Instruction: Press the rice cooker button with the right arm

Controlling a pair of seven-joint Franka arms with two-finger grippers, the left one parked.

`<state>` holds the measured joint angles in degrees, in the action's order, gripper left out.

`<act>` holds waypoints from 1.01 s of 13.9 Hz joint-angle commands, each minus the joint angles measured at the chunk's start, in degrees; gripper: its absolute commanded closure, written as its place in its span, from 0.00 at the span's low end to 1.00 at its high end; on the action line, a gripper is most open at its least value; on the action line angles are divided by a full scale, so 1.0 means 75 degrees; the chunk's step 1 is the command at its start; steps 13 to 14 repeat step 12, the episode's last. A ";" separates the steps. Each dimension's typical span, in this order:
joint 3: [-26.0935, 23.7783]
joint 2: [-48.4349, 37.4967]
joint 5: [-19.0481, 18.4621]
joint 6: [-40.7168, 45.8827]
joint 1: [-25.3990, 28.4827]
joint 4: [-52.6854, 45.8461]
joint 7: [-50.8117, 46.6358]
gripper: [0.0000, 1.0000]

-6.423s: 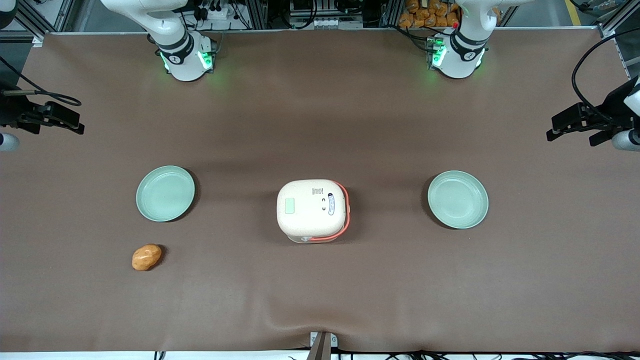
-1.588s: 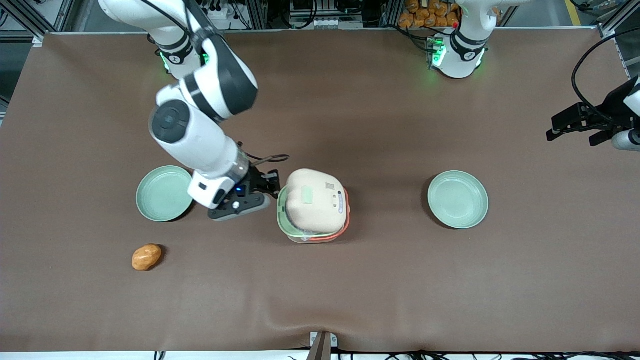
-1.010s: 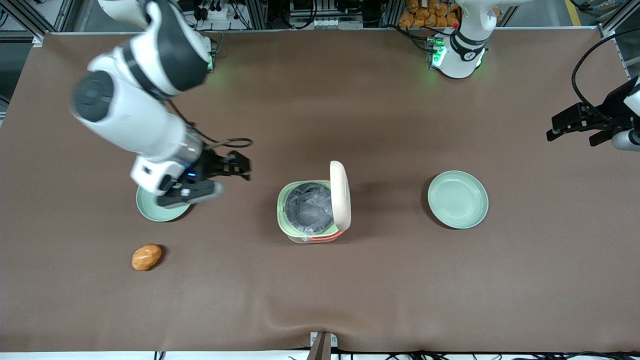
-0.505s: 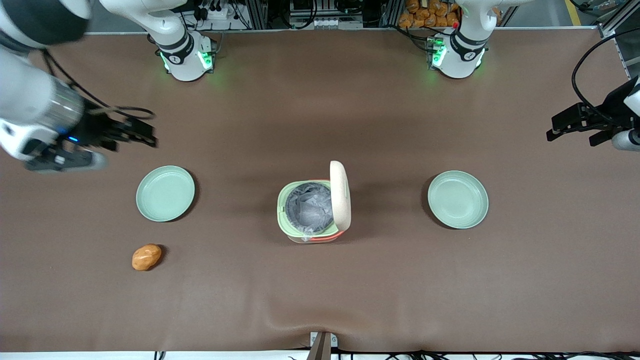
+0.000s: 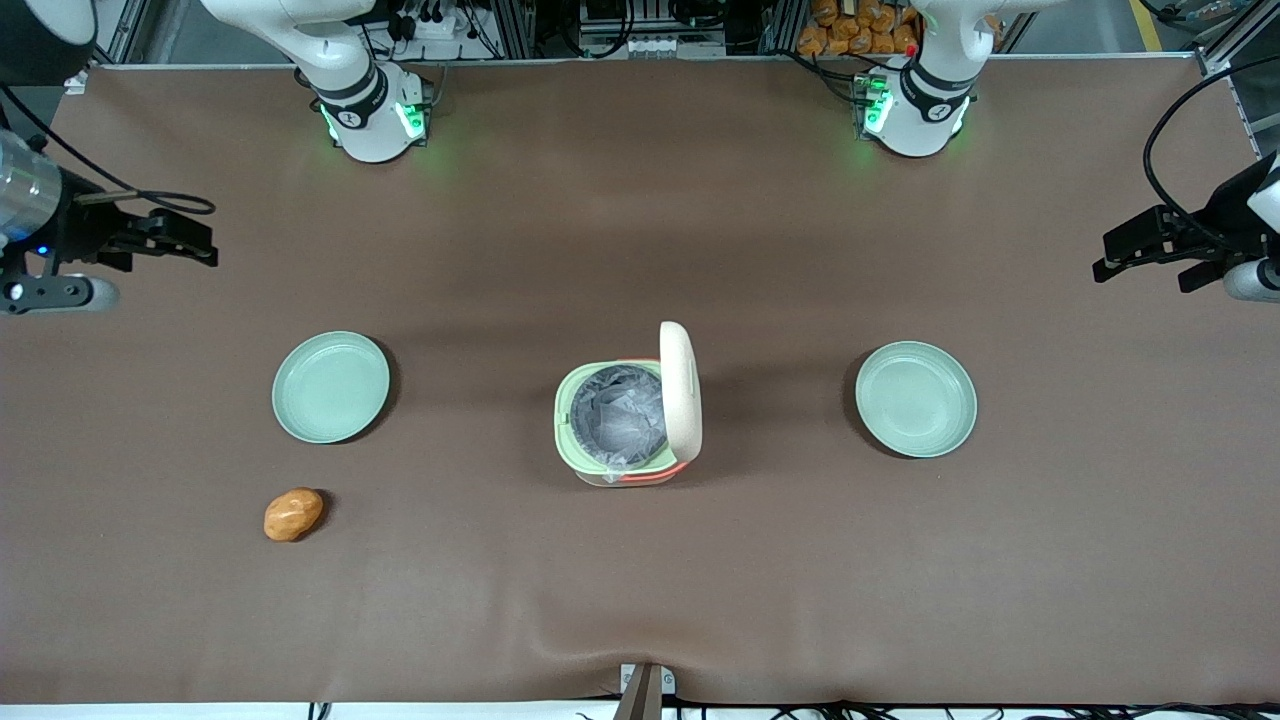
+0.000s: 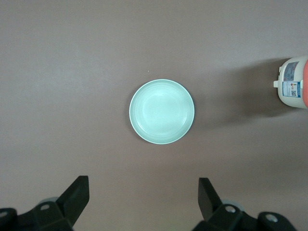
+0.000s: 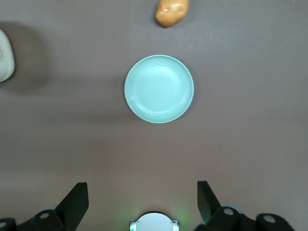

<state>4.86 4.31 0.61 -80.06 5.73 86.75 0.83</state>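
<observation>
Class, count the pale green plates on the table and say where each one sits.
2. One plate lies toward the working arm's end, near the potato and gripper; the other plate lies toward the parked arm's end. The rice cooker stands between them.

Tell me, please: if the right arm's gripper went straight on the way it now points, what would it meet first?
Probably the green plate, though depth is unclear. The open gripper hovers at the working arm's end of the table, its fingers aimed at the plate, with nothing visible between.
</observation>
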 commanded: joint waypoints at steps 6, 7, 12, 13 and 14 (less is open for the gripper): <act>0.0067 -0.0305 -0.0081 -0.0563 -0.0038 0.0305 0.0065 0.00; 0.0102 -0.0316 -0.0082 -0.0575 -0.0038 0.0305 0.0065 0.00; 0.0230 -0.0317 -0.0035 -0.0564 -0.0003 0.0293 0.0053 0.00; 0.0230 -0.0317 -0.0035 -0.0564 -0.0003 0.0293 0.0053 0.00; 0.0230 -0.0317 -0.0035 -0.0564 -0.0003 0.0293 0.0053 0.00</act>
